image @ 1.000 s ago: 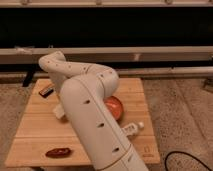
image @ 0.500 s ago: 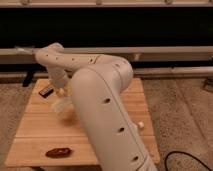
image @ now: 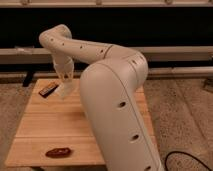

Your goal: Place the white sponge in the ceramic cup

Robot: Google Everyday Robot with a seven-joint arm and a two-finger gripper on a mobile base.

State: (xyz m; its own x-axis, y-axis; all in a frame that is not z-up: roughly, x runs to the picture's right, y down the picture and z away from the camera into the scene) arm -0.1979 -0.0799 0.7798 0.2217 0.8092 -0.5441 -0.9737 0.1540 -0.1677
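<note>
A bulky white robot arm (image: 117, 100) is seen filling the middle, bent over a light wooden table (image: 40, 125). Its gripper (image: 65, 89) is held low at the table's far left, just beside a small dark bar (image: 47, 89). Whether anything is grasped cannot be told. The white sponge can be made out just under the gripper's fingers, but the ceramic cup cannot; it is possibly hidden by the arm. A small reddish-brown object (image: 58, 152) is set near the front edge.

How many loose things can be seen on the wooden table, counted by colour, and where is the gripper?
Dark bar: 1
Reddish-brown item: 1
Total: 2
The gripper is over the far left part of the wooden table, beside the dark bar. The arm hides the rest.
</note>
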